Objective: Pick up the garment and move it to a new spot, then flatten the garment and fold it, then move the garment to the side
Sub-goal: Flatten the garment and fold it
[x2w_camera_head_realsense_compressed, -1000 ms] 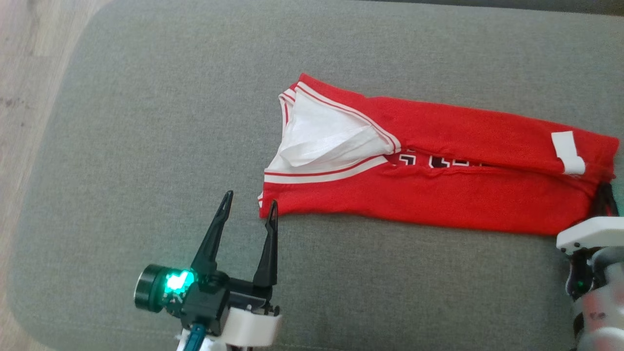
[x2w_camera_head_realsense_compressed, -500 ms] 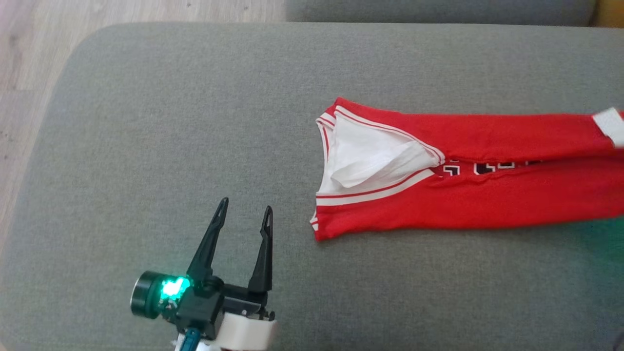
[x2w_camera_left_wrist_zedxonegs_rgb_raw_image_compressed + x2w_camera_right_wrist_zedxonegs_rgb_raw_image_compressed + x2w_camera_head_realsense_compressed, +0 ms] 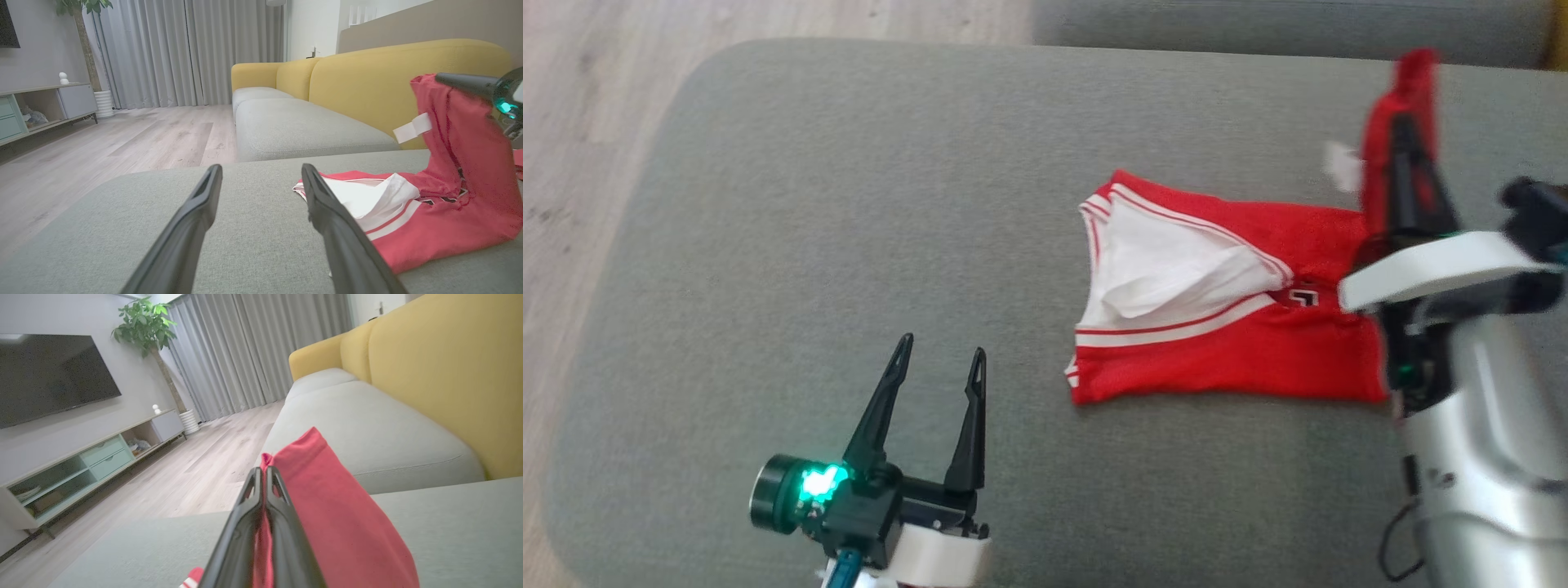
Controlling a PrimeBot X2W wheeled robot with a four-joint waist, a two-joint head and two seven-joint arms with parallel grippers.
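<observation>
The garment [image 3: 1225, 359] is a red jersey with white trim and a white lining, lying on the grey cushion [image 3: 849, 204]. Its right end is lifted off the cushion, with my right gripper [image 3: 1405, 135] shut on the red cloth. In the right wrist view the fingers [image 3: 261, 490] pinch the cloth [image 3: 327, 498] between them. My left gripper [image 3: 941, 351] stands open above the cushion, left of the jersey's collar end and apart from it. From the left wrist, the open left gripper [image 3: 261, 173] has the garment [image 3: 429, 220] to its right, raised at the far end.
The grey cushion's rounded left edge [image 3: 629, 269] drops to a wooden floor [image 3: 572, 122]. A second grey seat [image 3: 302, 130] and a yellow sofa back [image 3: 388, 81] lie beyond. A TV cabinet [image 3: 81, 465] stands across the room.
My right gripper has come up and leftward with the jersey's right end, folding it toward the collar. The left gripper has stayed open in place. The camera has shifted.
</observation>
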